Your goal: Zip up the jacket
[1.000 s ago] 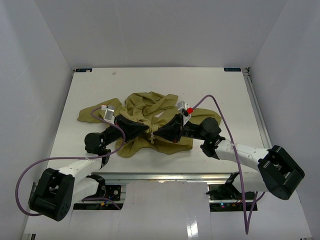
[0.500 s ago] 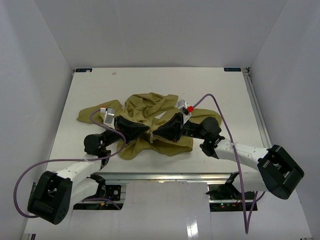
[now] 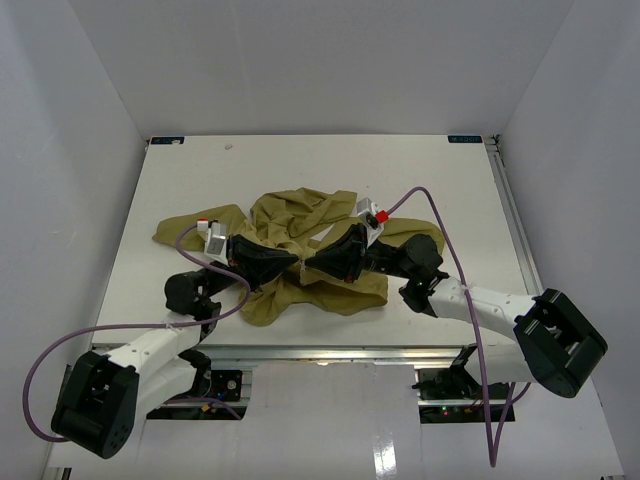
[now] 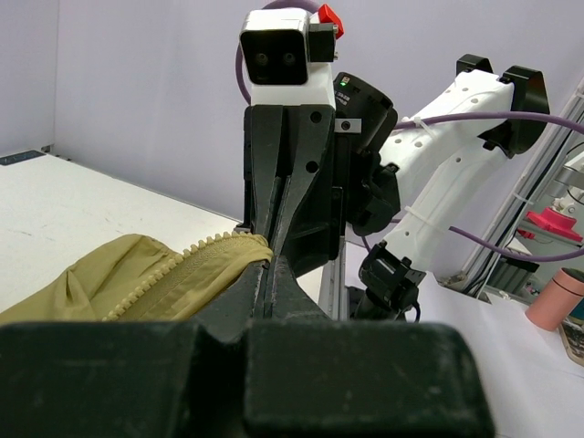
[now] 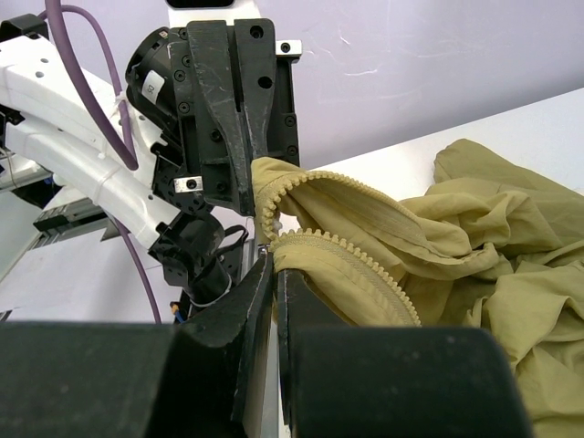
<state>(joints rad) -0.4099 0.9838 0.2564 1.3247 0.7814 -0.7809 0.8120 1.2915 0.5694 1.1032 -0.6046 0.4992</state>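
Meeting near the desk's (image 3: 420, 180) middle, toward its near edge, the left gripper (image 3: 294, 262) and right gripper (image 3: 311, 266) are each clamped on a toothed zipper edge (image 5: 351, 196) of the crumpled jacket (image 3: 300, 212). We cannot tell whether the two edges join; the grippers hide that spot from us.

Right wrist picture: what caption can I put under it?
Left gripper and right gripper each pinch a zipper edge of the jacket.
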